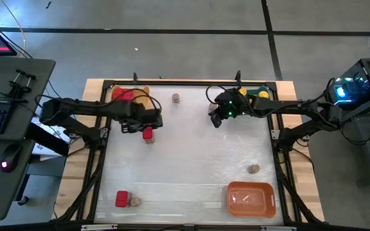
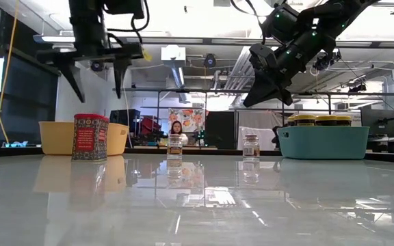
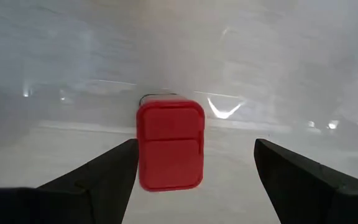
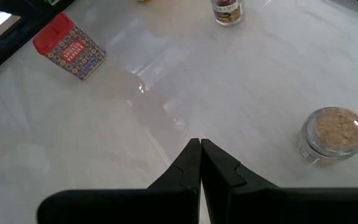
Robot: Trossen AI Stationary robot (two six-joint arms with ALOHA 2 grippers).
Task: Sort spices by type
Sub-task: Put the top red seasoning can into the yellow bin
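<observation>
Red and boxy, a patterned spice tin [image 1: 148, 135] stood upright on the glossy white table [image 1: 191, 154], just in front of the yellow tray [image 2: 57, 138]. Above it hung the left gripper [image 1: 141, 123], fingers [image 3: 98, 180] spread wide and clear of the tin, gripping nothing! Farther right, the right gripper [image 1: 218, 119] hovered high with its fingers [image 4: 182, 171] pressed together, empty, near the teal tray [image 2: 323, 142] of yellow-lidded jars [image 2: 317, 120].
</observation>
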